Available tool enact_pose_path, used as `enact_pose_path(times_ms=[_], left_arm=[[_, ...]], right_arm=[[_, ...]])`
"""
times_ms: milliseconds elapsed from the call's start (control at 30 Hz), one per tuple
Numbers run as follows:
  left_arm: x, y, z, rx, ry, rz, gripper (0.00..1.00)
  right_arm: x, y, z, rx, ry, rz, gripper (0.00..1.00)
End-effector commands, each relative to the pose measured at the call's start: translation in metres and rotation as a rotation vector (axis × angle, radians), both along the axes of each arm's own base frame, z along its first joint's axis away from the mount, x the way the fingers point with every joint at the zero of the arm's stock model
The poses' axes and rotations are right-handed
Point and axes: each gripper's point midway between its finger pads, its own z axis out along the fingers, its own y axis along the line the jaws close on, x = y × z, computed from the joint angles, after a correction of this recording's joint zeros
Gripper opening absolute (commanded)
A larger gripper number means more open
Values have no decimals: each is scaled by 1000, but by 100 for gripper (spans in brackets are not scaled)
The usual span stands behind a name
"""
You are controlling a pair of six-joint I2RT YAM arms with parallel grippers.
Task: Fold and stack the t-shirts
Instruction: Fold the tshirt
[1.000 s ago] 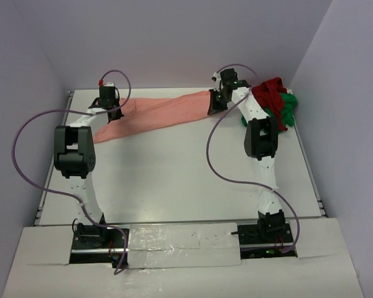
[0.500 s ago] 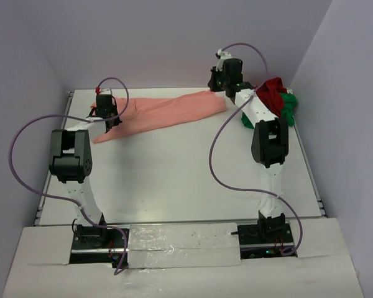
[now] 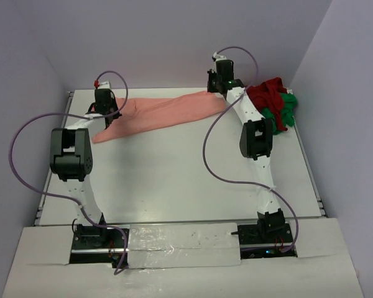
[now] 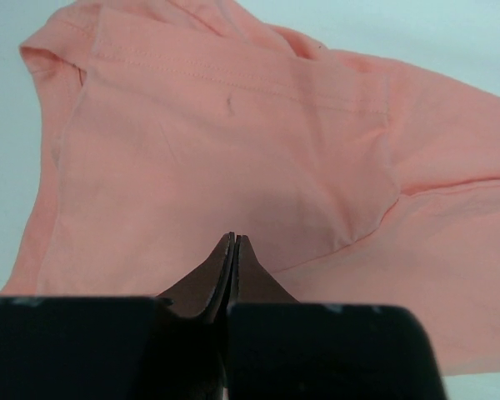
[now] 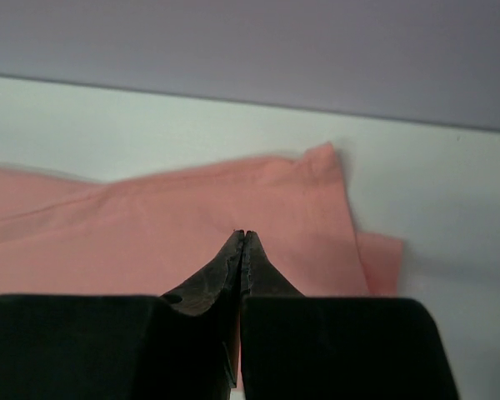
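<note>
Lying long and stretched out, the salmon-pink t-shirt [image 3: 161, 115] runs from left to right across the far part of the table [image 3: 174, 180]. The dark red t-shirt [image 3: 270, 90] and the bright green t-shirt [image 3: 285, 107] sit in a heap by the far right edge. The left gripper [image 4: 234, 239], squeezed fully together, hangs over the pink shirt's left end. The right gripper [image 5: 244, 234], squeezed together too, hangs over its right end. Neither seems to hold any cloth.

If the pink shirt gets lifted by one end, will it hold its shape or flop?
Probably flop: the salmon-pink shirt lies limp in a long creased band on the table. It looks thin, so likely light for its size. Pushed, it would probably bunch up rather than slide whole, since a corner already lies doubled over.
</note>
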Motion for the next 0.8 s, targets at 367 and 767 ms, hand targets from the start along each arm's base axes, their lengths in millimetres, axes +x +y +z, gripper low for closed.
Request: enact_pose_path(times_ms=[367,767], left_arm=[[12,-7,-3,-46,77,-21,0],[8,-19,-36,-106,225,-65,0]], right_arm=[[-39,12,-54,94,287,-24,0],[-66,14,-84,187,448,-44,0]])
